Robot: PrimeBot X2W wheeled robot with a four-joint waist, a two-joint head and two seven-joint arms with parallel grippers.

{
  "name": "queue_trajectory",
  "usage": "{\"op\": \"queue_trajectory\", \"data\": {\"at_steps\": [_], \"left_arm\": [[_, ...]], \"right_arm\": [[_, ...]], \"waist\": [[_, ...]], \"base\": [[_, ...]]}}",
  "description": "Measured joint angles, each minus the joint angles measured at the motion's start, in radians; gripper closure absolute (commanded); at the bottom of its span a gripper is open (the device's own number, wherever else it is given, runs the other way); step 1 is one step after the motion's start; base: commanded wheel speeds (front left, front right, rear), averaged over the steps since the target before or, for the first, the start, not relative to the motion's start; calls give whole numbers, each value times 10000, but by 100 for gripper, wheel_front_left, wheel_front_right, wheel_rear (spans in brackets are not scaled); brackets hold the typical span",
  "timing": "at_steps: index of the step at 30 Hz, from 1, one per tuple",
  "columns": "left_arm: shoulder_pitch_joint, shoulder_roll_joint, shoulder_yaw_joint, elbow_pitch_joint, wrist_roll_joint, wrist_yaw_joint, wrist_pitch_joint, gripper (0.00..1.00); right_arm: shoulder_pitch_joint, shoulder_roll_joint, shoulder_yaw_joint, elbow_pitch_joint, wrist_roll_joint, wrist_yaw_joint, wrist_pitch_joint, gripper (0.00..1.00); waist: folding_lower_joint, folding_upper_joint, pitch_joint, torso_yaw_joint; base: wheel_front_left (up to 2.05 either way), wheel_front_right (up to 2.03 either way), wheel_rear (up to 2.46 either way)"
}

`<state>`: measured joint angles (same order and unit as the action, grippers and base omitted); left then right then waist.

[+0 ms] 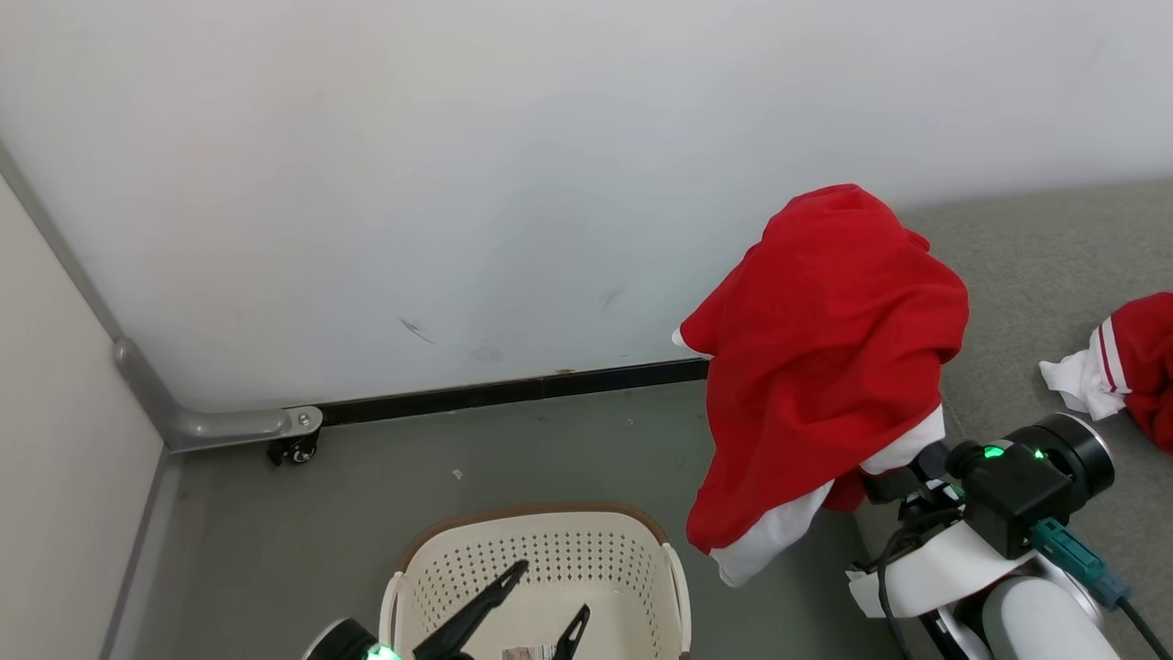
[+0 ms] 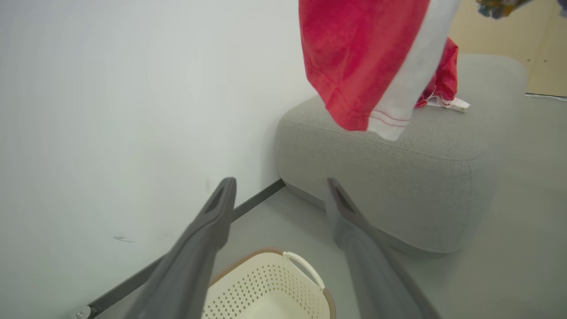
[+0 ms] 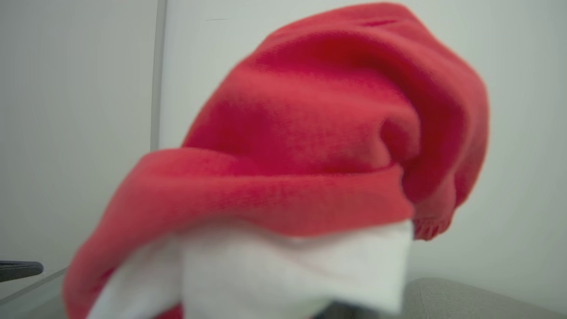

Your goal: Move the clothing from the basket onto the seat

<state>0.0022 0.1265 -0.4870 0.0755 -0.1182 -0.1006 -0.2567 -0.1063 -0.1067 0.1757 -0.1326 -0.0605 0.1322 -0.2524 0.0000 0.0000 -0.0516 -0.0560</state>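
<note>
**Red top held up beside the seat**

Closest to the robot, the left gripper (image 1: 553, 587) hangs over the basket (image 1: 609, 559). Its two dark fingers are spread wide apart and hold nothing. The basket is cream with little holes in its sides and a brown rim, and it stands on the grey floor (image 1: 367, 477). A paper label (image 1: 527, 653) lies at its bottom.

To the right is the right arm (image 1: 1017, 495), black and white with small green lights. The right gripper (image 1: 903, 478) points roughly level, and its fingers are hidden under cloth. It is closed, and the red garment (image 1: 825, 357) drapes over it like a hood. The garment is up in the air, off the floor, between the basket and the seat (image 1: 1035, 275). White bands hang at its lower edge. In the right wrist view it is a red and white blur very close to the camera.

Farther right is the big grey seat with soft round corners. A second red garment (image 1: 1145, 367) with white trim lies on top of it, well apart from the one in the air.

Farthest back is the pale wall (image 1: 458, 183). A black strip (image 1: 513, 392) runs along its foot, and a little wheel (image 1: 295, 449) sits at the left corner.
</note>
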Motion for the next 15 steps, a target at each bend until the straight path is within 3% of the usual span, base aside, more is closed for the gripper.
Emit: {"op": "queue_trajectory", "data": {"at_steps": [15], "left_arm": [[115, -115, -79, 113, 38, -90, 0, 0]], "right_arm": [[105, -54, -265, -29, -2, 0, 0, 100]], "waist": [[0, 0, 103, -483]], "base": [[0, 0, 0]]}}
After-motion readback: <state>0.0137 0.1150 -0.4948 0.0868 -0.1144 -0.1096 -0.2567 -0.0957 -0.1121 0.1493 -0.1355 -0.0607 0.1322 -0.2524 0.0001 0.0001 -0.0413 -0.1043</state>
